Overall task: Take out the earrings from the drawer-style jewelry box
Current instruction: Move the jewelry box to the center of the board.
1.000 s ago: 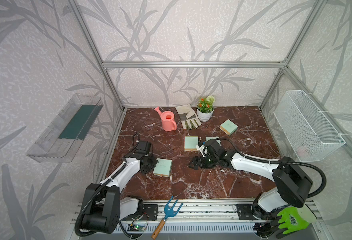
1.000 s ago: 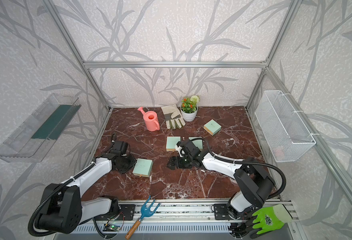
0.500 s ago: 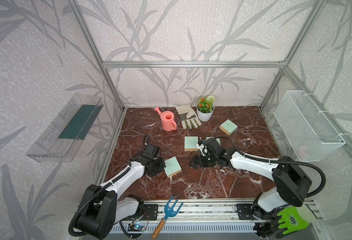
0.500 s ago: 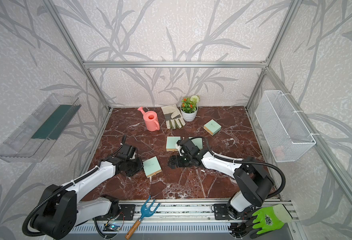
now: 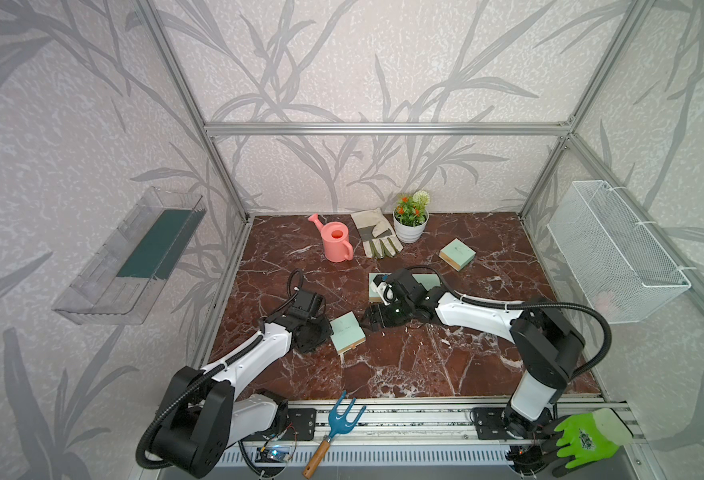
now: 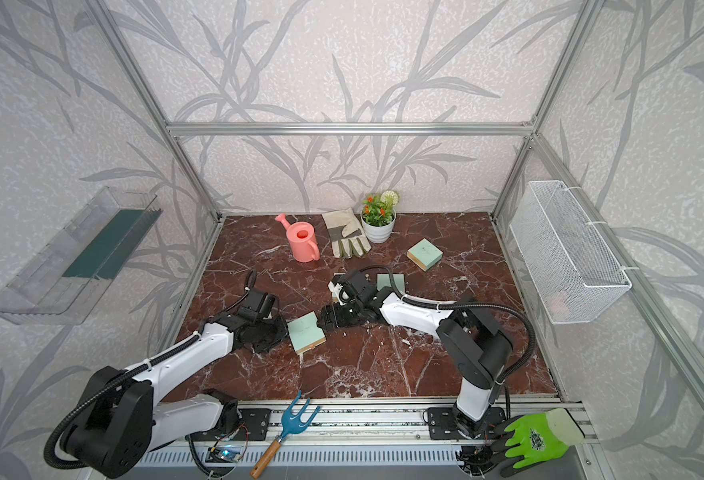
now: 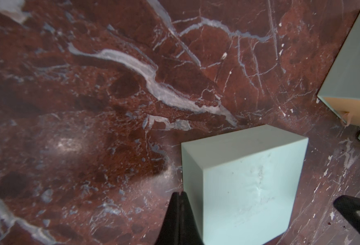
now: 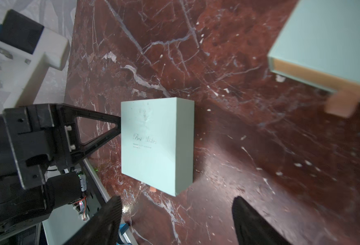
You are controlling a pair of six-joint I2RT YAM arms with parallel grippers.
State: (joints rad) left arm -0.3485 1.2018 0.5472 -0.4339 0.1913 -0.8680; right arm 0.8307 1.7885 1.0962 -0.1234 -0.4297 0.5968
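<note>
Red-veined marble tabletop [image 5: 404,365] inside leaf-papered walls [image 5: 383,83]; left jaws closed against mint box [image 5: 347,332], right jaws spread, empty.

Both top views look steeply down from high at the front edge onto the whole red-brown veined marble counter [image 5: 404,374]. The left wrist camera sits close over the counter, facing out past the left gripper [image 7: 179,201]. The right wrist camera sits equally near, facing past the right gripper [image 8: 177,210]. All four views share the pale mint square box [image 8: 155,144].
</note>
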